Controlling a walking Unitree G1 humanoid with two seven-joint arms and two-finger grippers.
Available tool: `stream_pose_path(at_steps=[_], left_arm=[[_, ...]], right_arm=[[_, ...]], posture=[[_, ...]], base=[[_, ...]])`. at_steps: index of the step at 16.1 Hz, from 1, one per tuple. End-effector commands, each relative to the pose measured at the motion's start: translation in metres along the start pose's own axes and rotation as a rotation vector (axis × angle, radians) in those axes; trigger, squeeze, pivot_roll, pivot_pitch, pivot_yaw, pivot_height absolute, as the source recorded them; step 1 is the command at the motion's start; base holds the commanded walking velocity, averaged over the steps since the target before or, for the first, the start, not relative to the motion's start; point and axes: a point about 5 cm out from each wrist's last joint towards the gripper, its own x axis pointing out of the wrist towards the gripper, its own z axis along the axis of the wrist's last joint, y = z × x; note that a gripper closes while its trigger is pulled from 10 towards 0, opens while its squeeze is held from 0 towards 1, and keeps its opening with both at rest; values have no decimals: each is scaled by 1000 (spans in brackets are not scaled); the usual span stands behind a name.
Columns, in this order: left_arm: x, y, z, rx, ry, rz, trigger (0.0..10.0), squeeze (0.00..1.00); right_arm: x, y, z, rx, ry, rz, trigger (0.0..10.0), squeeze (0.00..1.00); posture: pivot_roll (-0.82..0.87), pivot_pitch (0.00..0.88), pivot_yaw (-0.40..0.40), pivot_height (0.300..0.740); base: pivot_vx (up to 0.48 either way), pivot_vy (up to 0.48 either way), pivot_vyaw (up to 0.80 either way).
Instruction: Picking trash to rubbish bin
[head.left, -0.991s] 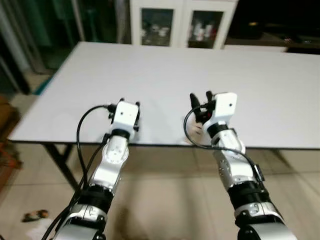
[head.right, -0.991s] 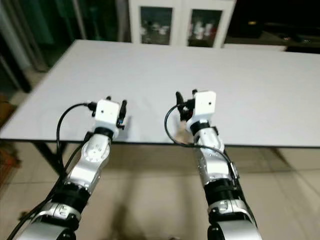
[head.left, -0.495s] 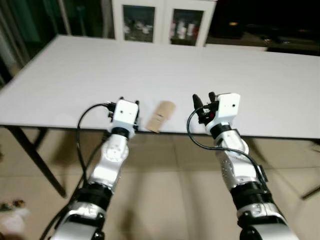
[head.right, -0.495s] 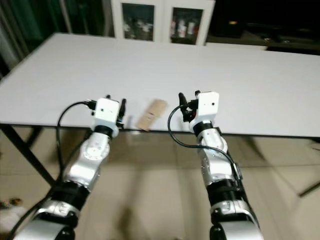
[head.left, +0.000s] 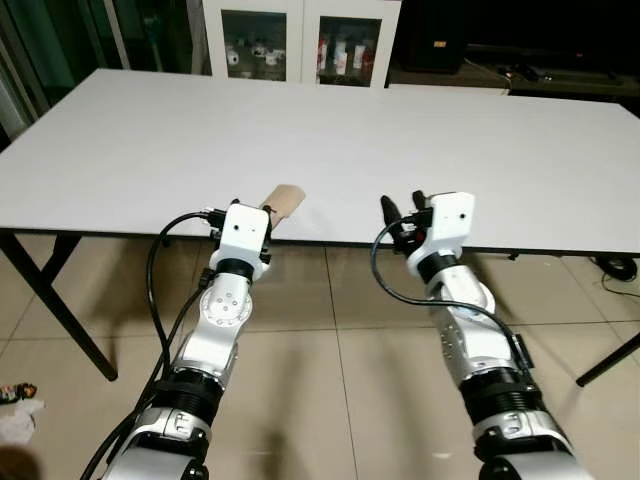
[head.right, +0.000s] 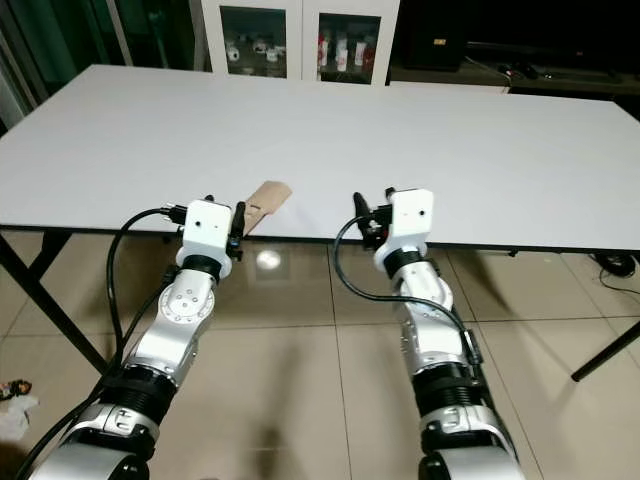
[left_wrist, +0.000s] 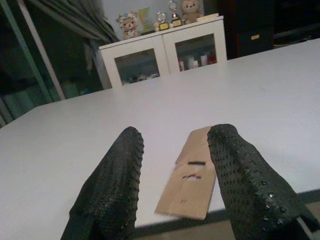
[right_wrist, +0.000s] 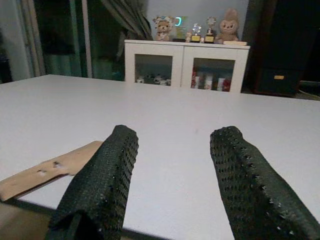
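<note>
My left claw (left_wrist: 172, 187) hangs released at the tabletop (head.left: 420, 140) edge. The flat cardboard scrap (head.left: 281, 203) lies just ahead, its long axis running away from me. My right claw (right_wrist: 172, 190), also released, sits farther off.

The table (head.left: 420, 140) spreads wide and bare beyond its near edge — a cardboard strip (head.left: 279, 204) lies at that edge, just ahead of the left claw (left_wrist: 175, 170), whose parted fingers frame it. The right claw (right_wrist: 170, 165), spread too, faces bare tabletop — a white cabinet (head.left: 300, 40) stands beyond the far edge.
</note>
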Motion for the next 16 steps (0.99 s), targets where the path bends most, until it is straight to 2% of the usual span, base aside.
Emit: stream_pose_path(at_steps=[1, 3, 6, 10, 12, 14, 16], left_arm=[[1, 4, 1, -7, -1, 20, 10000, 0], [1, 4, 0, -22, 8, 25, 10000, 0], [-4, 2, -15, -192, 113, 74, 10000, 0], [-7, -5, -24, -289, 189, 51, 10000, 0], [-5, -6, -25, -278, 202, 39, 10000, 0], [2, -3, -17, -171, 158, 6, 10000, 0], [9, 3, -9, -117, 123, 9, 10000, 0]], right_arm=[[4, 3, 6, 0, -15, 14, 10000, 0], [3, 3, 6, 0, -11, 19, 10000, 0], [2, 2, 4, 0, -5, 20, 10000, 0], [1, 3, 3, 1, 1, 27, 10000, 0], [2, 4, 3, 2, 2, 30, 10000, 0], [2, 5, 4, 3, 1, 34, 10000, 0], [2, 4, 3, 6, 1, 25, 10000, 0]], posture=[[2, 0, -60, 740], [2, 0, -59, 740], [1, 0, -59, 740], [0, 0, -61, 740], [0, 0, -62, 740], [-2, 0, -66, 740], [-5, 0, -58, 740]], base=[[0, 0, 0], [0, 0, 0], [0, 0, 0], [0, 0, 0], [0, 0, 0], [0, 0, 0], [178, 0, 0]])
